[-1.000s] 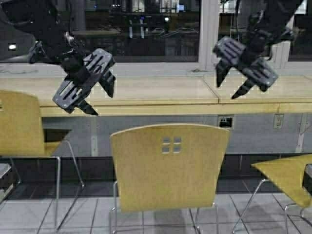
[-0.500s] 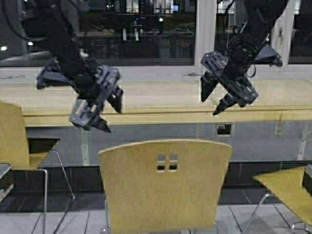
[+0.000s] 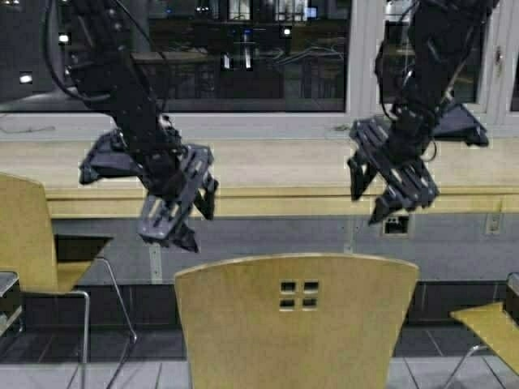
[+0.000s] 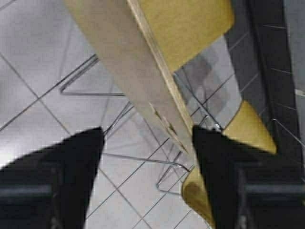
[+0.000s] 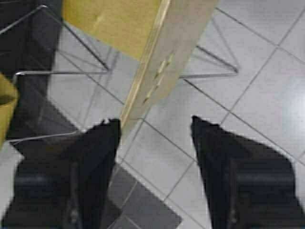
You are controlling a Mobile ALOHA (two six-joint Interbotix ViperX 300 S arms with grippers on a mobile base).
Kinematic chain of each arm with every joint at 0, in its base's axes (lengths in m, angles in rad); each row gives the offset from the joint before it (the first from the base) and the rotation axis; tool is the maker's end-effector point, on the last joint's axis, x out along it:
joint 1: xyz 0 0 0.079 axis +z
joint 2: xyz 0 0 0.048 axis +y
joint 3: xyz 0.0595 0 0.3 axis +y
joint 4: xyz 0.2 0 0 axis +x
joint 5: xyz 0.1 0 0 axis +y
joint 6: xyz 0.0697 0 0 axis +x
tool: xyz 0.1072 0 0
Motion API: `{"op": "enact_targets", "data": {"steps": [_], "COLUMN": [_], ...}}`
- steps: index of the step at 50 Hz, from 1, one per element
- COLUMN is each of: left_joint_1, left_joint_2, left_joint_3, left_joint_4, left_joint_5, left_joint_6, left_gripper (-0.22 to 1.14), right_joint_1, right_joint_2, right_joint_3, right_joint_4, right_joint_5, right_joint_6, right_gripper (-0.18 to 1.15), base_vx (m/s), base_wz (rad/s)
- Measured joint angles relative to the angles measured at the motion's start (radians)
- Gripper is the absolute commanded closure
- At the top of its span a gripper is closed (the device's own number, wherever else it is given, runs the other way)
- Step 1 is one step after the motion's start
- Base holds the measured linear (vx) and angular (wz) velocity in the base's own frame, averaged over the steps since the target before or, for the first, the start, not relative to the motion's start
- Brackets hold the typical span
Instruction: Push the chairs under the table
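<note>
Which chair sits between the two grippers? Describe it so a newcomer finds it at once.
Start at the long pale-wood table below the dark windows. The middle chair faces it, backrest towards the robot. Unlike its neighbours at the edges, it shows four small square cutouts.

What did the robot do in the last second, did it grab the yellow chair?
No grab. The robot drove closer, so the middle chair looks bigger and lower. The left gripper and right gripper came down toward its backrest, both open, holding nothing. The table and side chairs stayed put.
</note>
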Motion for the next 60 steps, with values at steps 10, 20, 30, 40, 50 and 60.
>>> {"op": "enact_targets", "data": {"steps": [10, 20, 30, 40, 50, 60], "left_joint_1": [-0.015, -0.015, -0.015, -0.015, -0.012, 0.005], "left_joint_2": [0.058, 0.114, 0.178, 0.255, 0.324, 0.374], "left_joint_3": [-0.038, -0.091, -0.146, -0.219, -0.291, -0.345], "left_joint_4": [-0.014, -0.017, -0.018, -0.020, -0.020, -0.020], "left_joint_5": [0.008, 0.011, 0.011, 0.011, 0.011, 0.011], "left_joint_6": [0.000, -0.002, -0.002, -0.002, -0.002, -0.002], "left_gripper": [0.00, 0.00, 0.00, 0.00, 0.00, 0.00], "right_joint_1": [-0.005, -0.005, -0.021, -0.044, -0.060, -0.074], "right_joint_2": [0.049, 0.109, 0.181, 0.255, 0.324, 0.397], "right_joint_3": [0.002, -0.031, -0.075, -0.127, -0.209, -0.293], "right_joint_4": [0.002, 0.003, 0.003, 0.003, 0.003, 0.002], "right_joint_5": [0.002, 0.002, 0.002, 0.003, 0.005, 0.006], "right_joint_6": [0.002, 0.000, -0.005, -0.008, -0.011, -0.012], "right_gripper": [0.13, 0.13, 0.13, 0.13, 0.13, 0.13], "base_vx": [0.08, 0.04, 0.02, 0.00, 0.00, 0.01], "base_wz": [0.03, 0.02, 0.00, 0.00, 0.00, 0.00]}}
